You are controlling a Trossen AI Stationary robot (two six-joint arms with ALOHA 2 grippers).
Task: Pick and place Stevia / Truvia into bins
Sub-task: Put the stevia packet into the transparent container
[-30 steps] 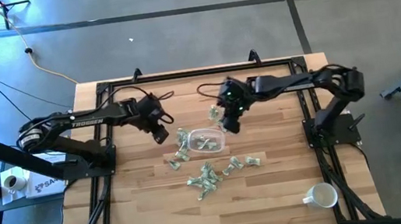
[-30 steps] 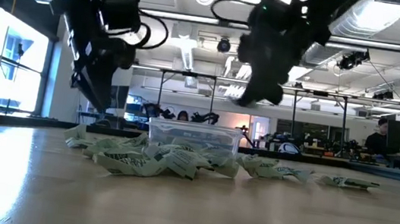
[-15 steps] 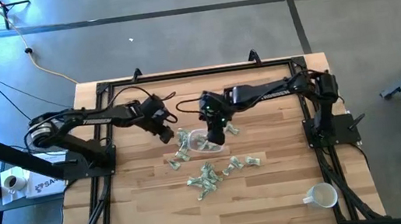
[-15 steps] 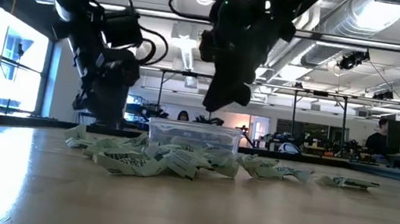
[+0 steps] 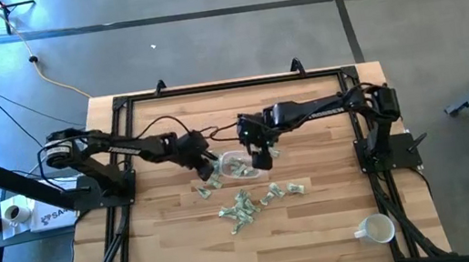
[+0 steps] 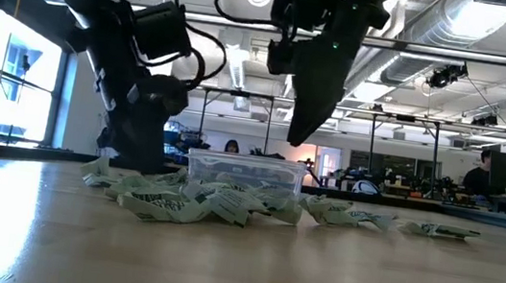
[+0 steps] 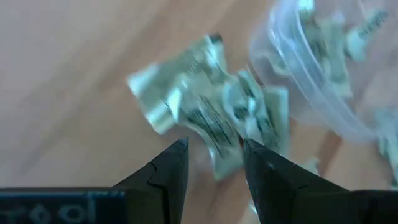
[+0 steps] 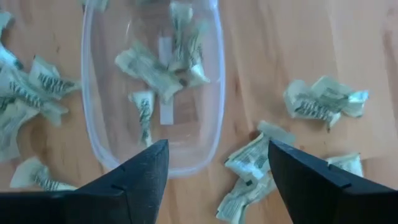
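Observation:
The clear bin (image 5: 241, 164) stands mid-table and holds several green-and-white Stevia packets (image 8: 152, 71). More packets lie flat on the wood around it (image 5: 241, 208), (image 6: 178, 200). My right gripper (image 8: 214, 155) hangs above the bin's right end, open and wide, with nothing between its fingers. My left gripper (image 7: 214, 149) is low at the bin's left side (image 5: 209, 165), open. Its fingers point steeply down over a cluster of crumpled packets (image 7: 205, 112) next to the bin's wall (image 7: 311, 81). Whether the fingertips touch the packets does not show.
A white mug (image 5: 377, 229) stands upright near the table's front right corner. A black frame (image 5: 228, 86) runs along the table's far edge and sides. Loose packets spread from the bin toward the near edge and to its right (image 8: 323, 102).
My right gripper has gone toward the table's left, from beyond the bin's right end to above the bin, and has opened. My left gripper has moved toward the table's right and down, to the packets at the bin's left side.

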